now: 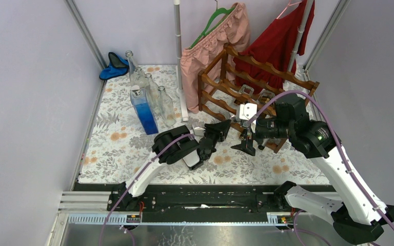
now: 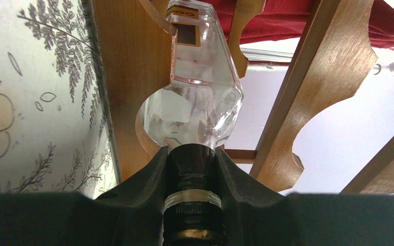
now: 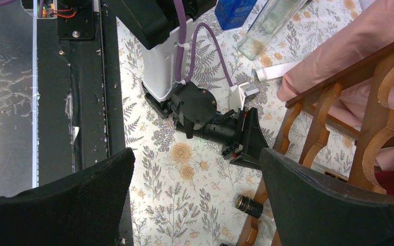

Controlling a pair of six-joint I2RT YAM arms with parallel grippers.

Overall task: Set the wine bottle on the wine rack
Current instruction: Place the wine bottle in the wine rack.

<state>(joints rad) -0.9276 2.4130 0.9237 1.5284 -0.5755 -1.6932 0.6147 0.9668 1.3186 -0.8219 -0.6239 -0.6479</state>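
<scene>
The wine bottle (image 2: 197,97) is clear faceted glass with a black capped neck. My left gripper (image 2: 192,169) is shut on that neck, and the bottle's body lies through a scalloped rail of the reddish-brown wooden wine rack (image 2: 128,87). From above, the left gripper (image 1: 220,129) sits low at the wine rack's (image 1: 256,87) front left foot. My right gripper (image 1: 246,134) hovers open just to its right, in front of the rack. Its fingers (image 3: 333,200) are spread wide over the floral mat with nothing between them, and the left gripper (image 3: 241,136) shows beyond.
Another black-capped bottle neck (image 3: 250,206) pokes out of the rack's low tier, and clear bottle bases (image 1: 245,91) rest higher up. Clear bottles (image 1: 156,97) and a blue bottle (image 1: 143,110) stand at the back left. A white pole (image 1: 179,56), pink garment (image 1: 210,51) and red garment (image 1: 279,43) hang behind.
</scene>
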